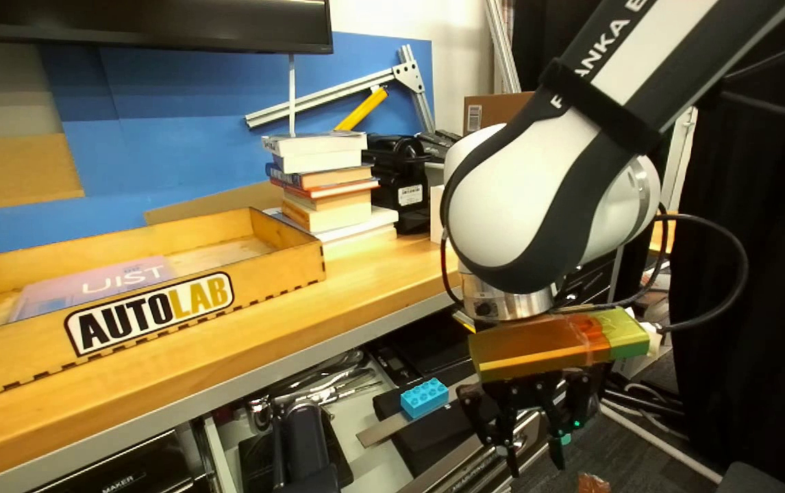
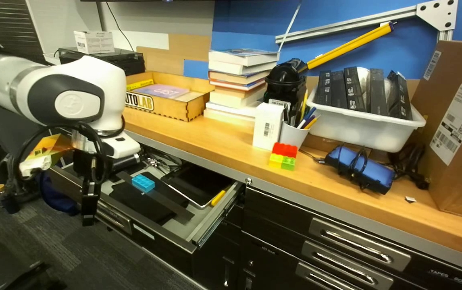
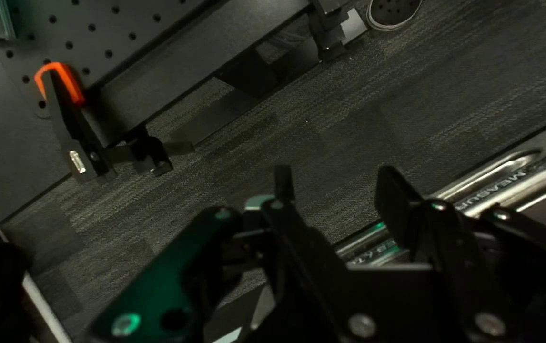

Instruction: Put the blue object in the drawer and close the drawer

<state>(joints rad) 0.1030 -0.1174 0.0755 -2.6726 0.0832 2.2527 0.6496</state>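
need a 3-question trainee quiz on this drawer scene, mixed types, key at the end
1. True or false: the tool stands open and holds nothing.

2. Multiple choice: where does the blue block lie?
A. On the worktop, beside the stack of books
B. Inside the drawer, on top of other items
C. In the AUTOLAB tray

3. Short answer: judging by how things lie, which step of the task is left?

Key:
1. True
2. B
3. Closing the drawer; it stands pulled out.
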